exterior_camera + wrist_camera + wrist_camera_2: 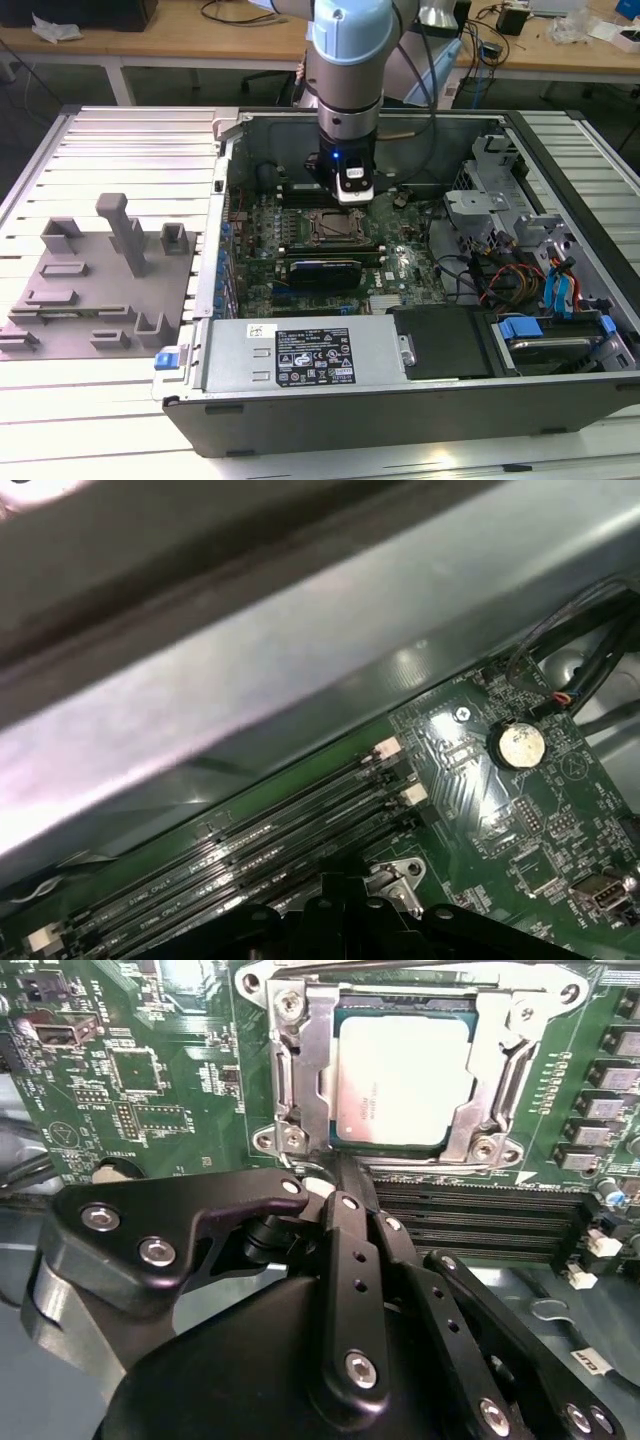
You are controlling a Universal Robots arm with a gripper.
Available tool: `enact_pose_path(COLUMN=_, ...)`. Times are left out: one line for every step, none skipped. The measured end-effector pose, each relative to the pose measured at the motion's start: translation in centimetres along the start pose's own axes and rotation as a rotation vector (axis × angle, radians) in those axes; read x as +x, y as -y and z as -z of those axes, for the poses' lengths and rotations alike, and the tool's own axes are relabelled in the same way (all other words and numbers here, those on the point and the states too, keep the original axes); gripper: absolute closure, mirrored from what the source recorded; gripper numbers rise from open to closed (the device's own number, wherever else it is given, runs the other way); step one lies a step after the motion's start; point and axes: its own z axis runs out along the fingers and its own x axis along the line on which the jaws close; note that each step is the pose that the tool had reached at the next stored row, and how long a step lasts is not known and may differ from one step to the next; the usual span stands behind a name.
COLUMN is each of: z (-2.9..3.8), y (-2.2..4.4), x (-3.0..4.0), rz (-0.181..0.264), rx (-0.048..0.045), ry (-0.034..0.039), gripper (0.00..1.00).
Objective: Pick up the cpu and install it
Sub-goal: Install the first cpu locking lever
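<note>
The cpu (400, 1080), a square chip with a silvery-white top, lies flat inside the metal-framed socket (300, 1070) on the green motherboard (150, 1070). In the second wrist view my gripper (345, 1175) is shut with nothing in it. Its black tips sit just short of the socket's near edge and off the chip. In the exterior view the gripper (352, 198) hangs straight down inside the open computer case, just behind the socket (332, 228). Black gripper links (340, 925) also edge into the first wrist view, above the memory slots (260, 850).
The case's metal walls (330, 375) surround the board. A power supply box (300, 358) lies at the front and drive cages with cables (520, 260) at the exterior view's right. A long black card (322, 272) stands in front of the socket. A grey fixture tray (100, 280) sits outside, at the exterior view's left.
</note>
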Motion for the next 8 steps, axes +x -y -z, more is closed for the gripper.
enact_pose_path(z=-0.01, y=-0.01, x=-0.02, rz=0.000, rx=0.0000, ry=0.0001, gripper=0.89)
enact_pose_path(z=-0.08, y=-0.01, x=-0.04, rz=0.000, rx=0.0002, ry=0.0000, gripper=0.89)
enact_pose_path(z=-0.10, y=-0.01, x=-0.05, rz=0.000, rx=0.0004, ry=0.0000, gripper=0.89)
enact_pose_path(z=-0.10, y=-0.01, x=-0.05, rz=0.000, rx=0.0005, ry=0.0001, gripper=0.89)
enact_pose_path(z=-0.11, y=-0.01, x=-0.06, rz=0.000, rx=0.0003, ry=0.0001, gripper=0.89)
enact_pose_path(z=-0.12, y=-0.01, x=-0.06, rz=0.000, rx=0.0002, ry=0.0000, gripper=0.89)
enact_pose_path(z=-0.12, y=-0.02, x=-0.06, rz=0.000, rx=0.0001, ry=0.0000, gripper=0.89)
enact_pose_path(z=-0.11, y=-0.02, x=-0.06, rz=0.000, rx=0.0000, ry=0.0001, gripper=0.89)
